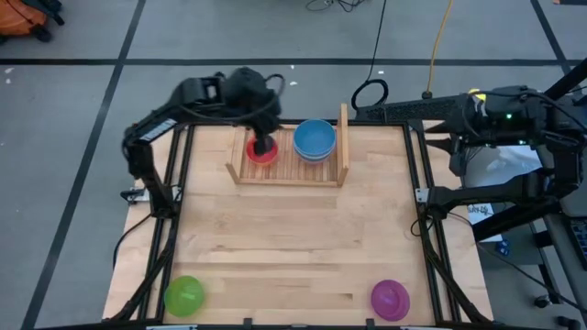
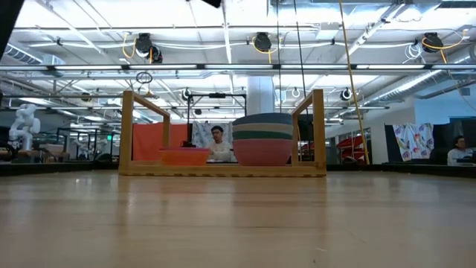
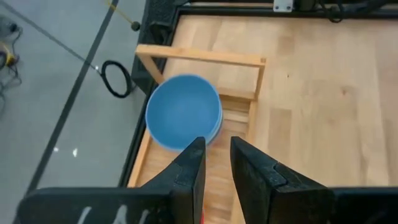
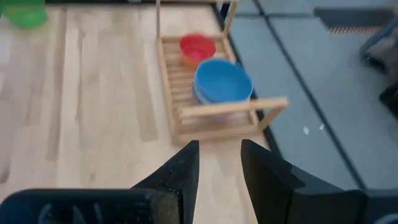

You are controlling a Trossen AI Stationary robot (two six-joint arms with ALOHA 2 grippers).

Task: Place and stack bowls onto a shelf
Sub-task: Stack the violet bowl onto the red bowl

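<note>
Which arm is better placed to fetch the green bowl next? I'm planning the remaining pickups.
Left, probably. The green bowl sits at the table's near-left corner, on the left arm's side. The left gripper hovers over the red bowl on the shelf; the right gripper waits off the table's right edge.

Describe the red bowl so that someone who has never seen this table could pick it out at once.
Find the small wooden shelf at the far edge of the table. Two things sit on its slats: a stack of bowls with a blue bowl on top, and beside it, under the left gripper, the red bowl. It is the low one, nested in an orange bowl.
</note>
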